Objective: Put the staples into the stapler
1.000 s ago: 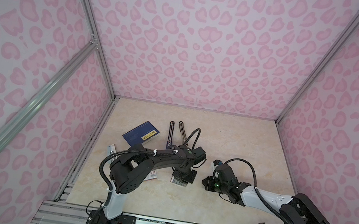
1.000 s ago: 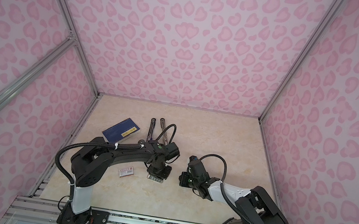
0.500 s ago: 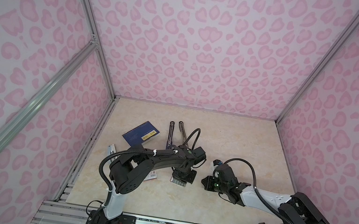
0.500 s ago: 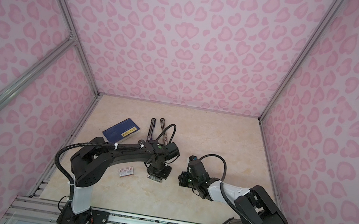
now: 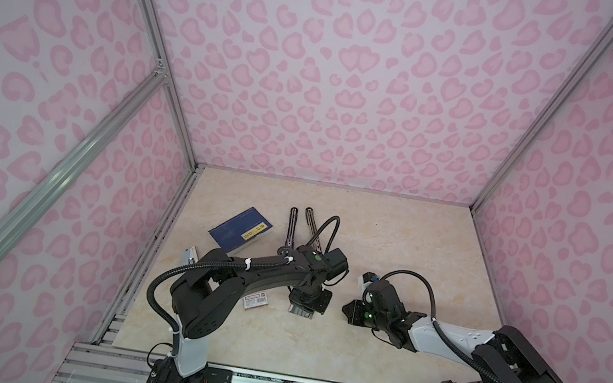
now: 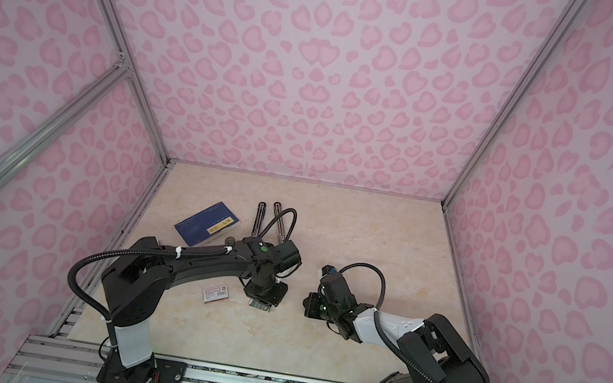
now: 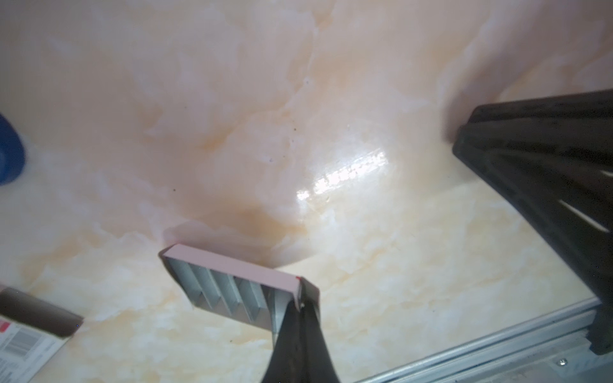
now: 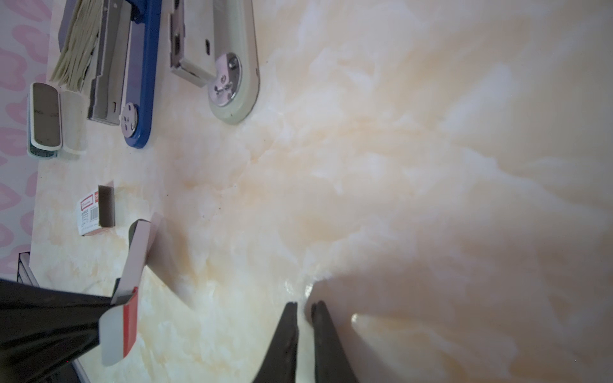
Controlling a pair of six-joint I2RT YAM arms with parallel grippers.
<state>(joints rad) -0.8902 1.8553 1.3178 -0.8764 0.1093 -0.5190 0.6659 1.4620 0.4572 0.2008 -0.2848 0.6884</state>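
Noted left gripper point(image 7: 302, 305) pinched tight on one end wall of the white tray point(image 7: 232, 269), right at a red edge strip. Counted several silvery-grey strips of staples point(image 7: 225, 291) side by side inside that tray, open face toward the left wrist camera. Saw the tray point(image 8: 134, 262) tilted in the right wrist view, with a shadow on the marbled table point(image 8: 365, 165) just beside it; cannot tell far-end contact with the surface. Placed left gripper point(image 5: 307, 307) near the table's middle in both top views, pointing down.

Found right gripper point(image 8: 304, 308) low over bare table, tips almost pressed together with only a thin slit, nothing in it. Located right gripper point(image 5: 349, 317) just right of the tray in both top views, facing it, apart.

Logged the white sleeve point(image 5: 255, 301) with red label and barcode flat on the table, just left of the tray, not touching; open end dark and empty in the right wrist view.

Logged the stapler point(image 8: 136, 83) farther back, behind the left wrist: two long parts side by side, one blue, one pale grey, metal insides up; cannot tell any joint between them. Marked a dark blue booklet point(image 5: 239, 232) just left of the stapler
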